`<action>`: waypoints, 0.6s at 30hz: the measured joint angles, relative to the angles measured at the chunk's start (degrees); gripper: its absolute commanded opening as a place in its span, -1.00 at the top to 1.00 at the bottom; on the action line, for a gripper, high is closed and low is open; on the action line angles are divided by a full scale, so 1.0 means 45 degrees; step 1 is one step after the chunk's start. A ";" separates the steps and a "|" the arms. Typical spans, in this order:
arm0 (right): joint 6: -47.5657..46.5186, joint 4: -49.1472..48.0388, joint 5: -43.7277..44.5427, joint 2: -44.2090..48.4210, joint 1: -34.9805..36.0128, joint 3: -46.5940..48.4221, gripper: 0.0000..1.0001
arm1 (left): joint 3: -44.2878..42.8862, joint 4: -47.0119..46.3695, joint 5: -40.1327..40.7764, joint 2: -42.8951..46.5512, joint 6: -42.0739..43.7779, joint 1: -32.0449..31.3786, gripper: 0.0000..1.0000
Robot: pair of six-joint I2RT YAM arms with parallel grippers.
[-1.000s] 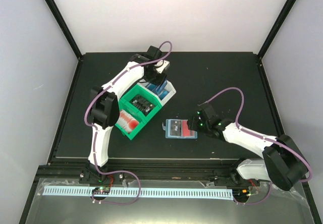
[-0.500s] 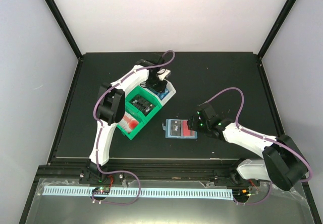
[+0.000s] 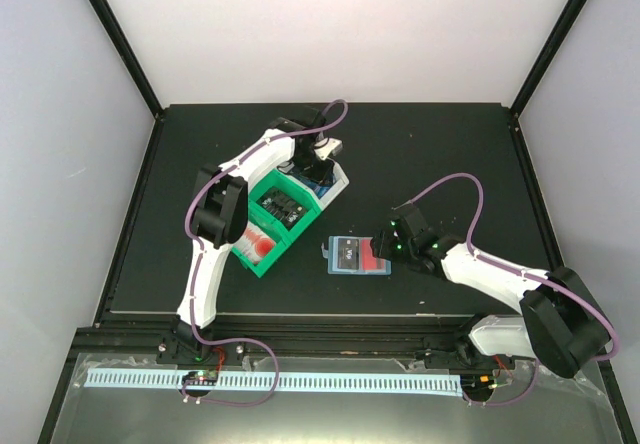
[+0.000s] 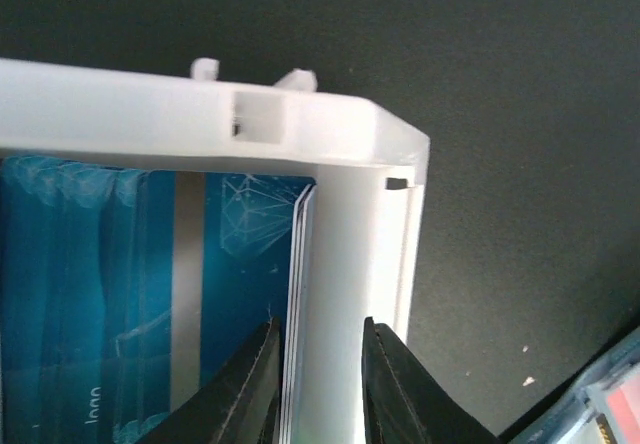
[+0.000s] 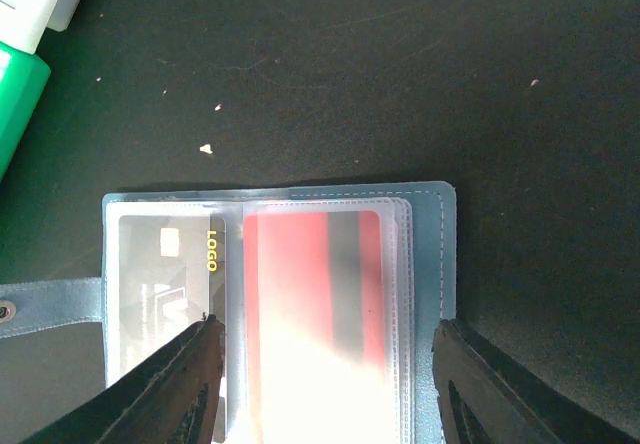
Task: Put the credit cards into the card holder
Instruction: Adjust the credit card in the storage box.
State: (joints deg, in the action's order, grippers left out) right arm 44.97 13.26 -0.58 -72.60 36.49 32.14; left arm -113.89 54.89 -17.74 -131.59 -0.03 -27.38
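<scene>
Clearly "LOGO" marks the black card point(image 5: 165, 284) in the card holder point(image 5: 428, 264); right gripper point(image 5: 325, 349) gapes wide, left gripper point(image 4: 320, 349) narrowly.

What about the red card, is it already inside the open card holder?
Yes, the red card lies under a clear sleeve of the card holder.
</scene>
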 measured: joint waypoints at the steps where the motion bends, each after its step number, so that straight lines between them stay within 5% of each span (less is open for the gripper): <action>1: 0.0000 0.0000 0.0000 0.0000 0.0000 0.0000 -0.19 | 0.0000 0.0010 -0.0160 0.0000 0.0039 -0.0005 0.45; 18: -0.0005 0.0000 0.0000 -0.0049 0.0000 0.0000 -0.20 | -0.0175 0.0559 -0.0831 -0.0452 0.0772 -0.0005 0.40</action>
State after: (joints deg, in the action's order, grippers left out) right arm 44.95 13.26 -0.58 -72.82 36.49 32.14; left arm -114.67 57.41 -21.47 -133.62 3.44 -27.40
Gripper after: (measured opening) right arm 0.599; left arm 0.313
